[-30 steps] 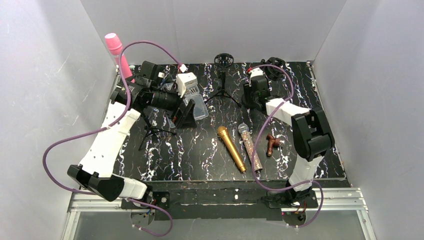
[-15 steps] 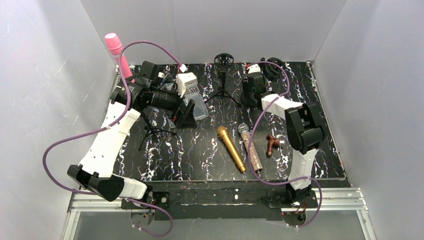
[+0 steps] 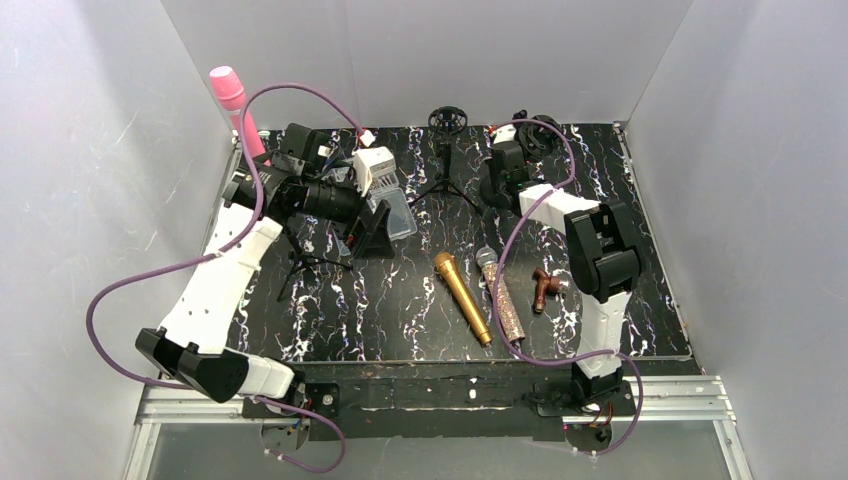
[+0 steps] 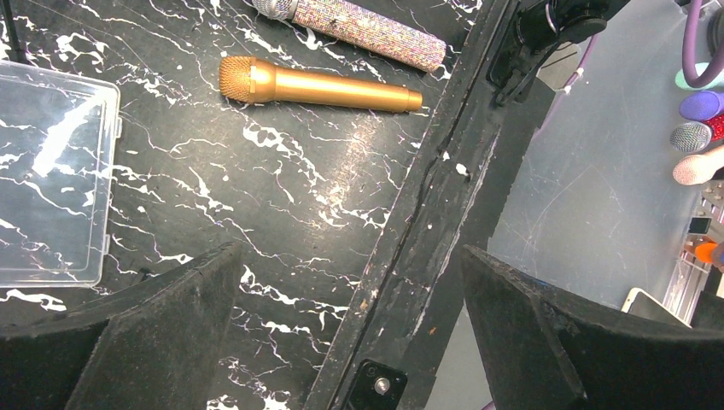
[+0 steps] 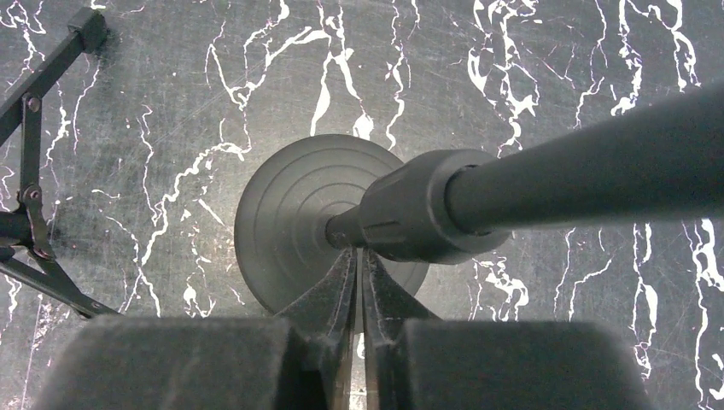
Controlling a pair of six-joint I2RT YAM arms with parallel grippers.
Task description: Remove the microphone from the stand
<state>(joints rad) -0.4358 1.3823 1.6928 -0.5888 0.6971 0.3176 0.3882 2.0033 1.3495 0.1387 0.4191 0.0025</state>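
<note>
Overhead from behind — wrist views close, downward; gold microphone (image 4: 320, 85) shared with left.

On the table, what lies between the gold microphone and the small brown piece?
The glitter microphone lies between the gold microphone and the brown piece, clear in the top view.

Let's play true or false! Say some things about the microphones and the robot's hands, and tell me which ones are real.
1. The gold microphone lies flat on the table. True.
2. The pink microphone lies flat too. False: it stands upright at the back left.
3. The left gripper holds the gold microphone. False: it is open and empty.
4. The right gripper has its fingers together beside a round stand base. True.
</note>
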